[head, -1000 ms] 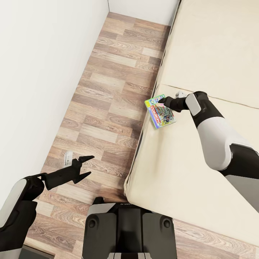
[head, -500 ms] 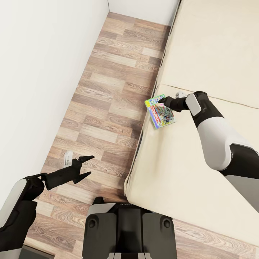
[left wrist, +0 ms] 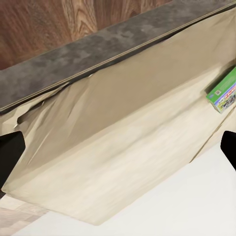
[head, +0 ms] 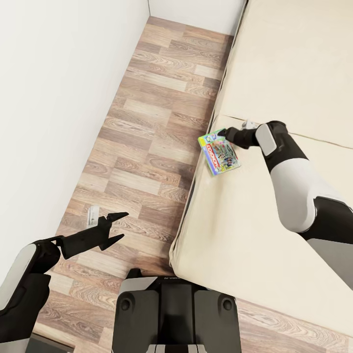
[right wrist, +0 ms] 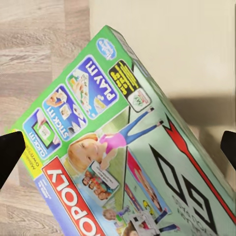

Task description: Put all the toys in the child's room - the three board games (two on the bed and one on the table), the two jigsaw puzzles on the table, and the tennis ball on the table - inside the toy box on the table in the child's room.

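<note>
Beige bed (left wrist: pixel 123 142) with dark frame, green board game (left wrist: pixel 223 92) seemingly at mattress edge, wood floor (left wrist: pixel 64 19)

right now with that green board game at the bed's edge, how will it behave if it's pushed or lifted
The board game looks like a flat, rigid cardboard box, so it should probably slide rather than roll or flop. It lies near the edge of the bed, so a push toward the floor might tip it off. The right pincer probably needs an edge grip.

A wide bed (head: pixel 274 63) with a beige mattress is seen beside a wood-plank floor (head: pixel 147 127). A green board game box (head: pixel 219 152) is laid flat at the mattress edge, directly below the right claw (head: pixel 224 133), whose fingers are spread apart.
</note>
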`<state>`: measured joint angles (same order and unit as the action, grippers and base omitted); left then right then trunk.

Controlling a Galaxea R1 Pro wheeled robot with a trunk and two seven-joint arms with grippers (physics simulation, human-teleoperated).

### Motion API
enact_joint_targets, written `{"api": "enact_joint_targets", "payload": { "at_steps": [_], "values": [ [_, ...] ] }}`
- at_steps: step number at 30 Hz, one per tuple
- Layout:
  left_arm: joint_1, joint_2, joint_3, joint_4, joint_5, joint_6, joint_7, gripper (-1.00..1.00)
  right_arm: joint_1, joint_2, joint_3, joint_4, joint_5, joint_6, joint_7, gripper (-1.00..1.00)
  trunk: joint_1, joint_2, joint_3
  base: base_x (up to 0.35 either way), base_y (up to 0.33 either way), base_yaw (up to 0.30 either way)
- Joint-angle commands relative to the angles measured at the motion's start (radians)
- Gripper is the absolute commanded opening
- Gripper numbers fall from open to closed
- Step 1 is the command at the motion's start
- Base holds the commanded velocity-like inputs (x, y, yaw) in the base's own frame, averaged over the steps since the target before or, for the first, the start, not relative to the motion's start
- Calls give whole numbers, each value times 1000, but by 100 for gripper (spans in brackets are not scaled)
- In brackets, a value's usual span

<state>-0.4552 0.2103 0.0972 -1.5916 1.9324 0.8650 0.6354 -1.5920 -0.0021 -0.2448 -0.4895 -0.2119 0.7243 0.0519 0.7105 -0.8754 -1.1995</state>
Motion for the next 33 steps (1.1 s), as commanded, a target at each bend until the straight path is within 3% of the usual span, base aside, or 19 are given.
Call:
{"api": "enact_joint_targets", "payload": {
  "at_steps": [1,33],
  "values": [
    [0,0,1,-1,10,2,10,100,0,1,-5,-1,5,5,5,100,0,-1,0,0,0,7],
    [0,0,2,-1,10,2,10,100,1,-2,-7,-20,6,6,4,100,0,-1,0,0,0,1]
  ]
}}
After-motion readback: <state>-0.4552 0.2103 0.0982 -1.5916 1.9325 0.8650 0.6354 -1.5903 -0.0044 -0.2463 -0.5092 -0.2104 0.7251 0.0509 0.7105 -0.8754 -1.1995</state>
